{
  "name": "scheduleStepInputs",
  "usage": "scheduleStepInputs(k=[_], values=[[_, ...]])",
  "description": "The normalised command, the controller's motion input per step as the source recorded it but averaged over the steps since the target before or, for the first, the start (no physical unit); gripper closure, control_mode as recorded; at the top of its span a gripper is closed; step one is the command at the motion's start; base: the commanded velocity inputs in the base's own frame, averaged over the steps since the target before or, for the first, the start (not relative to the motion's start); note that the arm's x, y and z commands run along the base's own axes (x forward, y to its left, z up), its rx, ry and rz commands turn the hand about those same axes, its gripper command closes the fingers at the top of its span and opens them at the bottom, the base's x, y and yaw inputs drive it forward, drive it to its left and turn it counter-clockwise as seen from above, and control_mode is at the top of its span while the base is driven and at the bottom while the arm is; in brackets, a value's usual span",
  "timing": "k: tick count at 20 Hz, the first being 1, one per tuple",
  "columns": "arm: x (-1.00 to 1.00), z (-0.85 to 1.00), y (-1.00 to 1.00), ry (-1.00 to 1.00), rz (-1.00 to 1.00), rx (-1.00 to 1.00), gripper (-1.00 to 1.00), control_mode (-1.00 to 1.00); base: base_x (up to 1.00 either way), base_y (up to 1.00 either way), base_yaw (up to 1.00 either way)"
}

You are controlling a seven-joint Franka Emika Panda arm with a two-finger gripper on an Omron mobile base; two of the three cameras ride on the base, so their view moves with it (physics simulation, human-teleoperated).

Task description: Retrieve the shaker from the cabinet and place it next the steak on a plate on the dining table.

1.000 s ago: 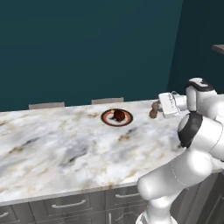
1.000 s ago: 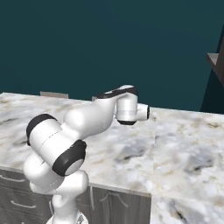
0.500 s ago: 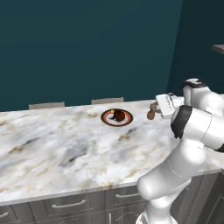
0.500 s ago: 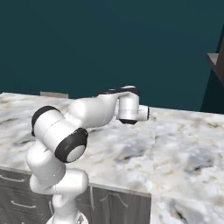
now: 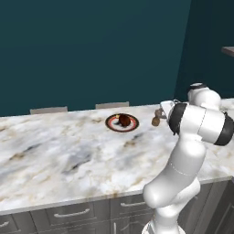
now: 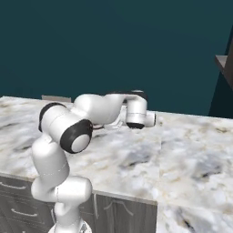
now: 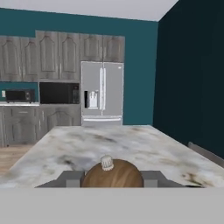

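On your left in the left base view, the plate (image 5: 122, 122) sits on the marble dining table (image 5: 55, 155) with the steak (image 5: 124, 120) resting on it. To its right, near the plate but apart from it, the gripper (image 5: 158, 117) is clamped on the brown shaker (image 5: 156, 120), held above the tabletop.

Brown shaker (image 7: 113, 174), red-orange-rimmed plate (image 5: 122, 123), dark reddish-brown steak (image 5: 124, 120), white grey-and-tan-veined dining table (image 5: 68, 155).
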Motion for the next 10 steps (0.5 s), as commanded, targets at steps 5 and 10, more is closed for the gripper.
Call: scheduleStepInputs(k=[5,10], values=[[0.08,-0.13,0.00,0.00,0.01,0.03,1.00,-1.00,0.00,0.00,0.00],[0.13,-0.17,0.00,0.02,0.00,0.00,1.00,-1.00,0.00,0.00,0.00]])
